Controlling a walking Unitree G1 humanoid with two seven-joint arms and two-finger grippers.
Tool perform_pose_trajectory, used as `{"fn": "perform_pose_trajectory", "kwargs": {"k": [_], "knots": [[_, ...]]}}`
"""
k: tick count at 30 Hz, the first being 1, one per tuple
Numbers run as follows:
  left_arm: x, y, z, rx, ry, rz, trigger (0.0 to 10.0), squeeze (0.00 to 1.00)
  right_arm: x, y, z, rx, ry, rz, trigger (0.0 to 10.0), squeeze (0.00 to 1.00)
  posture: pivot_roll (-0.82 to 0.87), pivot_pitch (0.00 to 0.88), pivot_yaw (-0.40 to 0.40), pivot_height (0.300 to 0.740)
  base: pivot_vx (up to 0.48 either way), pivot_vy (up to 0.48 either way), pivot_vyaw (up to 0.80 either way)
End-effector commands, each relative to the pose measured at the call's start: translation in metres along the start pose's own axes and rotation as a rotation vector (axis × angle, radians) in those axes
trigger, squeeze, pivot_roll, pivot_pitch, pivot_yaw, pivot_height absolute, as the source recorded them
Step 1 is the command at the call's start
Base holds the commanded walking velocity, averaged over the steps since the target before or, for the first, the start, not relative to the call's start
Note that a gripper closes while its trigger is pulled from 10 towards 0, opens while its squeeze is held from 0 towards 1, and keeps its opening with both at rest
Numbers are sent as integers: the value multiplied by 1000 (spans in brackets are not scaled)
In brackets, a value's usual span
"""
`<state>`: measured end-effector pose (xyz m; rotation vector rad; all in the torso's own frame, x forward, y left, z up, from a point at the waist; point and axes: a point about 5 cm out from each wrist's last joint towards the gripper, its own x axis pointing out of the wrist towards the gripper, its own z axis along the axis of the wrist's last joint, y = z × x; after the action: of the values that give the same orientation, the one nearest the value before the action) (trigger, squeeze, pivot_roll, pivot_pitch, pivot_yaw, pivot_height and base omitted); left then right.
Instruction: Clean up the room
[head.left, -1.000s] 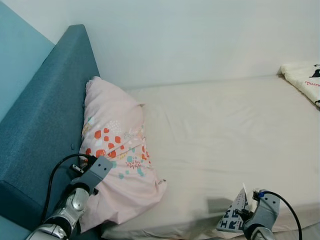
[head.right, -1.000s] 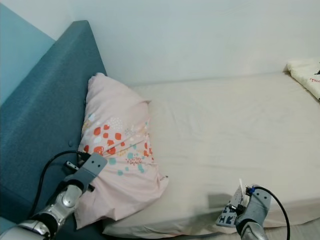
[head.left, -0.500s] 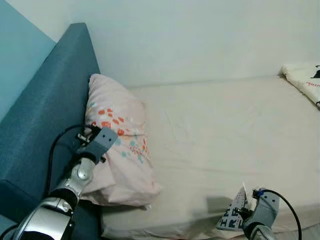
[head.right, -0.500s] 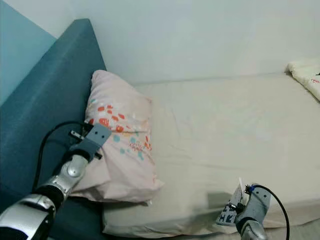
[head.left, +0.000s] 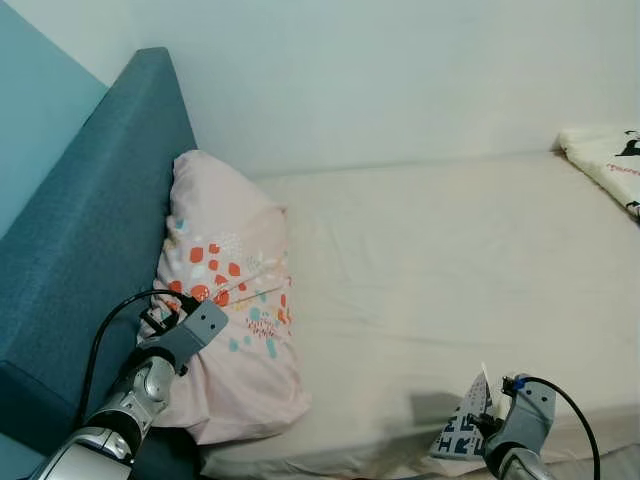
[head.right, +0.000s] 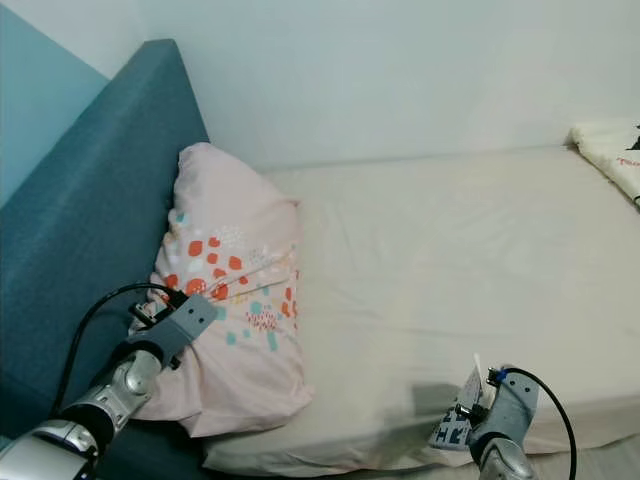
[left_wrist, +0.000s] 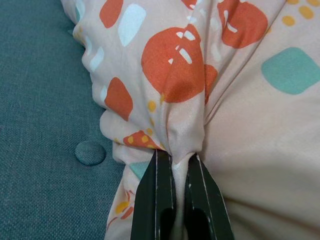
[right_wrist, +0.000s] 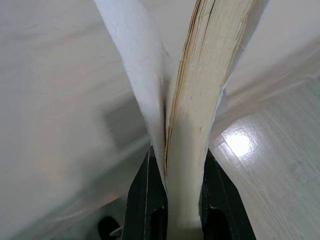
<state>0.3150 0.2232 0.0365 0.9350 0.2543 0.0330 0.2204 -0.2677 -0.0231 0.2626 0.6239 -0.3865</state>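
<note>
At the far left stands the tall teal upholstered headboard, button-tufted fabric rising beside the bed, and leaning against it sits the pale pink cotton pillow printed with orange, white and teal spots, its lower end resting on the mattress corner. The left end effector is pinched tight on a bunched fold of the pillow's cover, fingers nearly together with the cloth gathered between them; gripping the loose fabric rather than the bulk looks like the practical way for two slim fingers to drag a soft, stuffed thing, and the hold at the pillow's outer side, next to the headboard, suggests it is being propped at the head of the bed as part of tidying. Across the middle spreads the cream fitted sheet on the mattress, lightly creased and bare, backed by a plain white wall. Near the bed's front edge the right end effector is clamped on a thin paperback book with a dark-blue-and-white patterned cover, held spine-down with its yellowed pages fanning upward, probably carried along until it can be put away. At the far right corner a folded white cloth with dark and red print lies on the sheet, and pale glossy floorboards show beneath the bed's edge
</note>
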Motion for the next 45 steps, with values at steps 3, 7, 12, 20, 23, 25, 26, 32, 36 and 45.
{"fn": "perform_pose_trajectory", "kwargs": {"k": [3, 7, 12, 20, 23, 25, 26, 32, 36, 45], "knots": [[-5, 10, -24, 16, 101, 48, 10000, 0, 5, 7, 16, -3, -49, 28, 10000, 0, -146, 103, 1, 740, 0, 0, 0], [-1, 9, -11, -18, 41, 50, 10000, 0, 7, 13, 19, -7, -52, 41, 10000, 0, -135, 95, -5, 740, 0, 0, 0], [0, -3, 3, -55, -6, 9, 10000, 678, 10, 17, 20, -9, -49, 49, 10000, 0, -130, 86, -7, 740, 0, 0, 0], [2, -3, 19, 28, -147, -80, 10000, 1000, 14, 21, 28, -11, -57, 57, 10000, 0, -106, 56, -15, 740, 0, 0, 0], [2, 0, 20, 38, -170, -101, 10000, 1000, 15, 22, 30, -11, -60, 56, 10000, 0, -104, 54, -15, 740, 0, 0, 0], [3, 5, 21, 11, -187, -109, 10000, 1000, 16, 22, 32, -11, -64, 56, 10000, 0, -96, 47, -15, 740, 0, 0, 0], [4, 10, 22, -24, -212, -127, 10000, 1000, 17, 23, 33, -10, -66, 56, 10000, 0, -93, 45, -15, 740, 0, 0, 0], [-4, 12, 28, -133, -343, -370, 10000, 1000, 18, 26, 36, -13, -68, 58, 10000, 0, -77, 33, -20, 740, 0, 0, 0], [-13, 18, 23, -125, -394, -521, 10000, 1000, 20, 27, 36, -15, -64, 57, 10000, 0, -68, 21, -23, 740, 0, 0, 0], [-49, 45, 66, -517, -642, -795, 10000, 1000, 24, 28, 48, -13, -79, 41, 10000, 0, -51, 0, -37, 740, 0, 0, 0]]}}
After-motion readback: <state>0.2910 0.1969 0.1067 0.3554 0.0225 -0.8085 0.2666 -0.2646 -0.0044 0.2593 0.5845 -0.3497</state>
